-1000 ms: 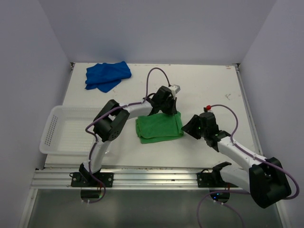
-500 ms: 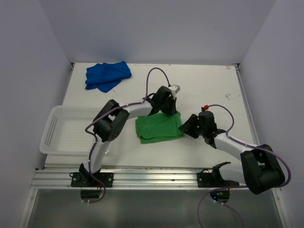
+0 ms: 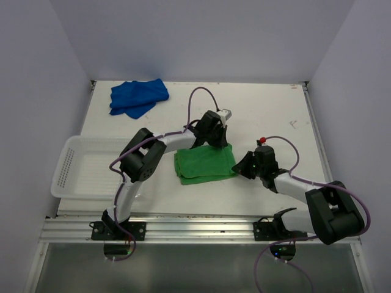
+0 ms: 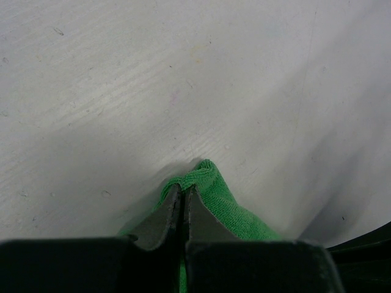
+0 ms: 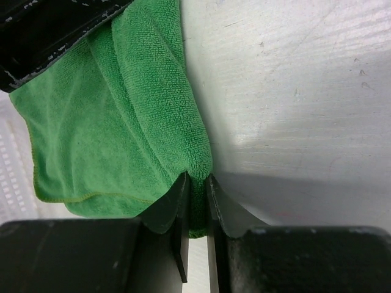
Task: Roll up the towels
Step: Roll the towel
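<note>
So, your left end effector (image 4: 183, 192) is clenched on the far edge of the small bright green cloth towel (image 3: 204, 163), which lies folded on the white surface (image 3: 269, 110) between the arms. Your right end effector (image 5: 197, 183) is nipping the towel's near right corner. Watch that right grip: it's only got a thin fold, so I'd guess it slips once you start rolling and you end up with a loose, lopsided roll. The crumpled royal blue cloth towel (image 3: 138, 97) sits untouched at the far left.
</note>
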